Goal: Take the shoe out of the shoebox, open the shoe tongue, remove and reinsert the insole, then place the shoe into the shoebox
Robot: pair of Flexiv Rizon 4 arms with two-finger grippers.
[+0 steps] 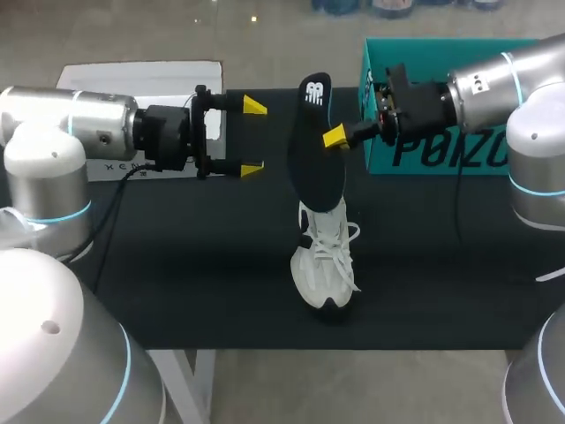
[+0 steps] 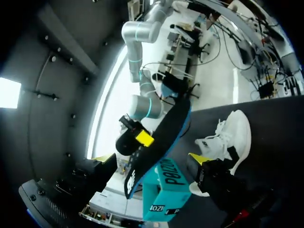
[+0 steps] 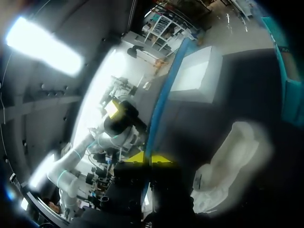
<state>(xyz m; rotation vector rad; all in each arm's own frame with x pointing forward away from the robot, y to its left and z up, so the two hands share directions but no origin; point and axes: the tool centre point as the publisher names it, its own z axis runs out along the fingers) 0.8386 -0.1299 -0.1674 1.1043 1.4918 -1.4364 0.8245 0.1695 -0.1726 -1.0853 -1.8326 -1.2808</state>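
Note:
A black insole (image 1: 316,146) with a blue underside is held nearly flat, high over the mat. Its near end is in the air, well above the white shoe (image 1: 327,256). My right gripper (image 1: 337,136) is shut on the insole's edge, and in the right wrist view the blue edge (image 3: 159,104) runs out from between the yellow tips (image 3: 151,158). My left gripper (image 1: 252,137) stands open just left of the insole, touching nothing. From the left wrist the insole (image 2: 164,133) lies ahead of the open gripper (image 2: 149,159), with the shoe (image 2: 230,137) off to the right. The shoe (image 3: 228,161) lies well below the right gripper.
The teal shoebox (image 1: 441,150) stands open at the back right, behind my right arm. A white box (image 1: 141,79) lies at the back left behind my left arm. A black mat (image 1: 194,265) covers the table.

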